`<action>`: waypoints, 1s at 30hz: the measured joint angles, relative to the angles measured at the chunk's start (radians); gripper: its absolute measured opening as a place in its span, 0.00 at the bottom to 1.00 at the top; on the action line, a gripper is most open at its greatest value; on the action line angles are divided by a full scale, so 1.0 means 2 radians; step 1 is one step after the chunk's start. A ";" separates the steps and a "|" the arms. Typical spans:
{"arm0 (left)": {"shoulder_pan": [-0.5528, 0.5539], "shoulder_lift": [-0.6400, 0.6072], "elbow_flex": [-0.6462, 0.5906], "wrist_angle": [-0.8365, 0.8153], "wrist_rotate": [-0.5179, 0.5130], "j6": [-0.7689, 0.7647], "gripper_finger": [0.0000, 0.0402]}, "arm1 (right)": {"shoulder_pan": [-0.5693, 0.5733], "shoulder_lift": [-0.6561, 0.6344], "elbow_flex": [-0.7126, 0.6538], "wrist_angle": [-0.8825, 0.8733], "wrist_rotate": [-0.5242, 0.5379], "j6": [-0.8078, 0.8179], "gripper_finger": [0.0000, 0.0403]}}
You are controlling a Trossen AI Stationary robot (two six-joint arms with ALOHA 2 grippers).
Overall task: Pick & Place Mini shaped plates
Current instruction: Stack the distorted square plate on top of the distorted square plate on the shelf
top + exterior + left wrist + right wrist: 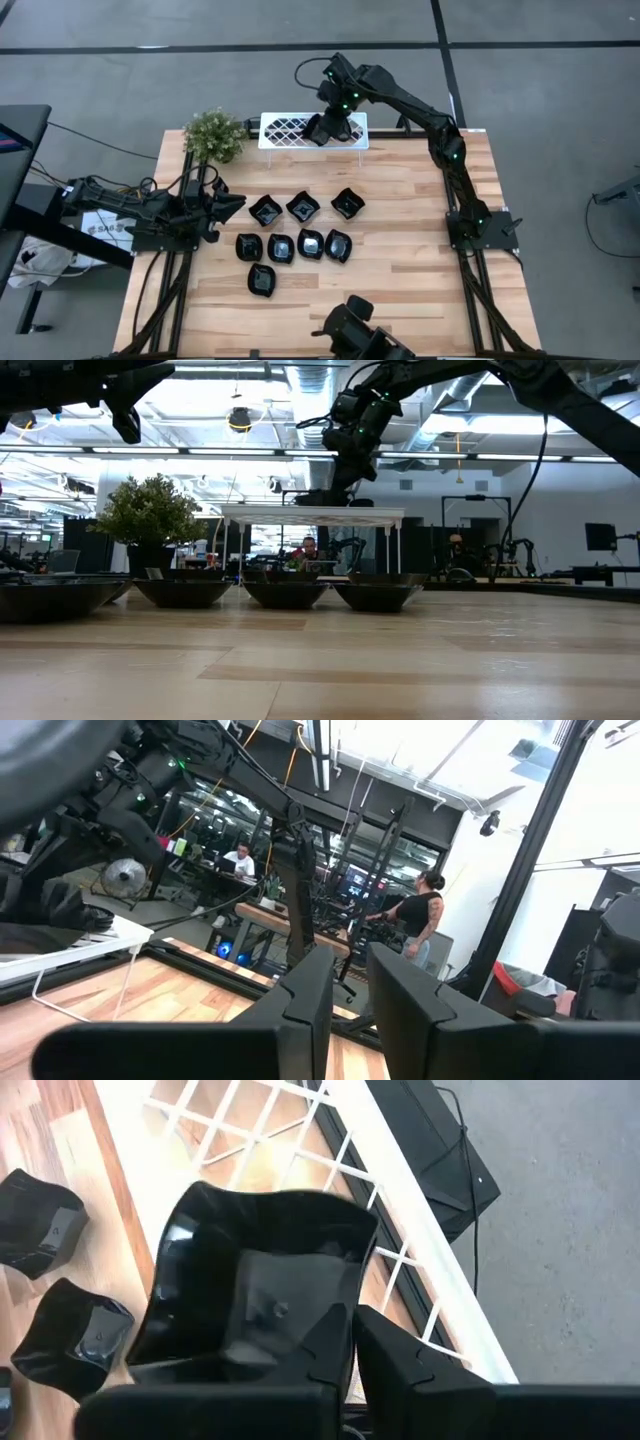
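Observation:
My right gripper (pixel 328 126) reaches over the white lattice rack (pixel 285 131) at the table's far edge, shut on a glossy black square plate with a wavy rim (pixel 255 1275). In the low view this plate (pixel 330 497) sits at the level of the rack top (pixel 300 514). Several more black plates (pixel 302 207) rest on their bases in two rows at mid-table, with one alone (pixel 261 280) nearer the near edge. My left gripper (pixel 236 205) hovers left of the plates, raised (pixel 127 415), narrowly open (pixel 350 990) and holding nothing. My right gripper holds the square plate by its rim (pixel 345 1315), pinched between the two fingers, one finger (pixel 315 1345) over the plate's inside and the other (pixel 405 1365) outside it. The fingers slant down from above. The plate is over the rack top; whether it rests there I cannot tell.
A small green bushy plant (pixel 213 135) stands at the far left corner beside the rack. A dark object juts in at the near edge. Bare wood lies right of the plates (pixel 420 240). People show in the room beyond (pixel 415 915).

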 joint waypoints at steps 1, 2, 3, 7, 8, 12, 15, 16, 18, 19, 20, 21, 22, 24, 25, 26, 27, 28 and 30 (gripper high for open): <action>0.000 0.000 0.000 0.000 0.000 0.000 0.17 | 0.000 0.000 0.000 0.003 0.000 0.003 0.06; 0.000 0.000 0.000 0.000 0.000 0.000 0.17 | 0.000 0.000 0.000 0.006 -0.001 0.005 0.07; 0.000 0.000 0.000 0.000 0.000 0.000 0.17 | 0.000 0.000 0.000 0.010 -0.001 0.006 0.08; 0.000 0.000 0.000 0.000 0.000 0.000 0.17 | 0.000 0.000 0.000 0.024 -0.002 0.017 0.12; 0.000 0.000 0.000 0.000 0.000 0.000 0.17 | 0.000 -0.001 0.000 0.024 -0.002 0.017 0.13; 0.000 0.000 0.000 0.000 0.000 0.000 0.17 | 0.003 -0.002 0.000 0.015 -0.003 0.019 0.14; 0.000 0.000 0.000 0.000 0.000 0.000 0.17 | 0.007 -0.002 0.009 -0.019 -0.011 0.012 0.14; 0.000 0.000 0.000 0.000 0.000 0.000 0.17 | 0.010 -0.002 0.010 -0.028 -0.018 0.010 0.14; 0.000 0.000 0.000 0.000 0.000 0.000 0.17 | 0.017 -0.009 0.010 -0.048 -0.033 0.003 0.14; 0.000 0.000 0.000 0.000 0.000 0.000 0.17 | 0.023 -0.013 0.009 -0.069 -0.041 0.002 0.14; 0.000 0.000 0.000 0.000 0.000 0.000 0.17 | 0.030 -0.019 0.009 -0.078 -0.042 0.002 0.14; 0.000 0.000 0.000 0.000 0.000 0.000 0.17 | 0.035 -0.027 0.009 -0.086 -0.043 0.000 0.14; 0.000 0.000 0.000 0.000 0.000 0.000 0.17 | 0.042 -0.036 0.009 -0.107 -0.043 -0.001 0.14; 0.000 0.000 0.000 0.000 0.000 0.000 0.17 | 0.058 -0.053 0.010 -0.132 -0.043 -0.002 0.14; 0.000 0.000 0.000 0.000 0.000 0.000 0.17 | 0.066 -0.061 0.010 -0.149 -0.043 -0.003 0.14; 0.000 0.000 0.000 0.000 0.000 0.000 0.17 | 0.074 -0.069 0.010 -0.172 -0.041 -0.003 0.14; 0.000 0.000 0.000 0.000 0.000 0.000 0.17 | 0.082 -0.075 0.010 -0.190 -0.042 -0.003 0.14; 0.000 0.000 0.000 0.000 0.000 0.000 0.17 | 0.090 -0.080 0.010 -0.204 -0.042 -0.003 0.14; 0.000 0.000 0.000 0.000 0.000 0.000 0.17 | 0.104 -0.094 -0.004 -0.203 -0.042 0.010 0.14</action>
